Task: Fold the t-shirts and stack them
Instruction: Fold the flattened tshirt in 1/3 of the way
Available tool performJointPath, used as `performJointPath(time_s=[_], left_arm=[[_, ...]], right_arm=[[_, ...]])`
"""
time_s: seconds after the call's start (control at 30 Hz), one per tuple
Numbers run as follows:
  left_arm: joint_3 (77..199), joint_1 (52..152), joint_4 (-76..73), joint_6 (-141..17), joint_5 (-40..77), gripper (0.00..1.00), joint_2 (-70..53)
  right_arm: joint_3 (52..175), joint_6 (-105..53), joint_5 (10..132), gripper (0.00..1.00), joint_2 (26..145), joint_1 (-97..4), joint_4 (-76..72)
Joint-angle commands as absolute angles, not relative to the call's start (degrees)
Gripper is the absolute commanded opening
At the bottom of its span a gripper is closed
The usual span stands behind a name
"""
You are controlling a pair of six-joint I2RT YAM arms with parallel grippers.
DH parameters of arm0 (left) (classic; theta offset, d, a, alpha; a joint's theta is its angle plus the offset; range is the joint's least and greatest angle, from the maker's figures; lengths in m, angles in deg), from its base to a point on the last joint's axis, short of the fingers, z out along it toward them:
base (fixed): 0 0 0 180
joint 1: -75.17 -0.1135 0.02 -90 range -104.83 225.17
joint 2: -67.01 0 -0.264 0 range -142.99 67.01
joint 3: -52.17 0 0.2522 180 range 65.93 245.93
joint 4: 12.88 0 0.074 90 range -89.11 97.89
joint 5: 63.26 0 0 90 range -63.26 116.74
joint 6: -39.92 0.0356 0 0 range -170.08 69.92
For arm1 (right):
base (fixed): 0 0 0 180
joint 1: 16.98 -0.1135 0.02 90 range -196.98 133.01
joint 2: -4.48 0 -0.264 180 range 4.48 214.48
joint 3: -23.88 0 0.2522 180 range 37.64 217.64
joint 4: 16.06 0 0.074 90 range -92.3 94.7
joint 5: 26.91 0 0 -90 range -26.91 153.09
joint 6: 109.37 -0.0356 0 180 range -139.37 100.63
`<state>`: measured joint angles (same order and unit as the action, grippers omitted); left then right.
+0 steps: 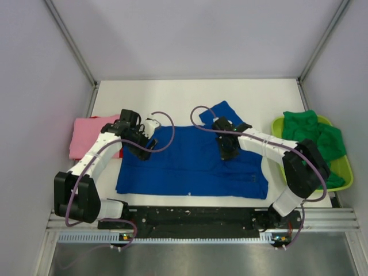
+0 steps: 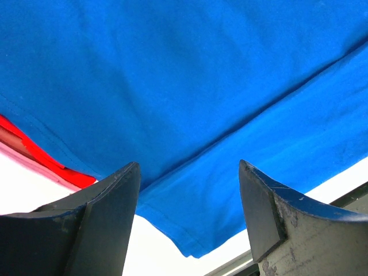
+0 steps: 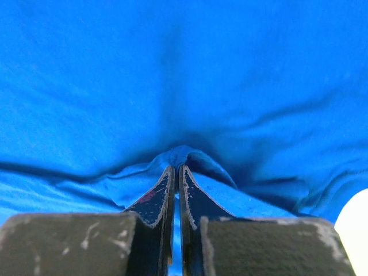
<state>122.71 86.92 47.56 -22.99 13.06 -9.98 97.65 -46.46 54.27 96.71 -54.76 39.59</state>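
A royal-blue t-shirt point(image 1: 192, 164) lies spread on the white table, one sleeve pointing to the back. My right gripper point(image 1: 228, 153) is shut on a pinched fold of the blue shirt point(image 3: 178, 158) near its right middle. My left gripper point(image 1: 142, 153) is open just over the shirt's left edge; in the left wrist view its fingers point(image 2: 109, 201) straddle the blue hem point(image 2: 195, 218), with nothing between them. A folded pink t-shirt point(image 1: 86, 135) lies at the left, partly under the left arm. Green t-shirts point(image 1: 315, 135) lie heaped in the basket at the right.
A lime-green plastic basket point(image 1: 345, 172) stands at the table's right edge. Grey walls close in the left, right and back sides. A black rail point(image 1: 195, 215) runs along the near edge between the arm bases.
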Motion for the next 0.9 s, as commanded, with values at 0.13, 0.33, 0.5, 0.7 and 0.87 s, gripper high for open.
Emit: performJointPath(time_s=[0.13, 0.33, 0.5, 0.7, 0.87], left_arm=[[121.83, 87.12, 46.41, -22.48, 13.9, 0.73, -8.58], [121.75, 87.12, 46.41, -22.57, 13.64, 0.73, -9.01], [122.71, 87.12, 47.02, -23.18, 11.45, 0.73, -10.68], [127.79, 91.5, 48.08, -23.53, 8.63, 0.73, -12.35], [137.98, 103.18, 45.8, -29.41, 6.88, 0.6, -17.88]], right_arm=[[107.77, -36.95, 50.79, 0.0, 105.11, -57.32, 30.22], [108.57, -36.42, 48.85, 0.0, 106.44, -57.77, 27.85], [107.6, -34.67, 53.84, 0.03, 107.05, -57.77, 25.39], [105.59, -34.75, 53.17, 0.66, 99.16, -57.24, 25.3], [100.41, -41.33, 52.27, 0.57, 87.47, -48.48, 25.82]])
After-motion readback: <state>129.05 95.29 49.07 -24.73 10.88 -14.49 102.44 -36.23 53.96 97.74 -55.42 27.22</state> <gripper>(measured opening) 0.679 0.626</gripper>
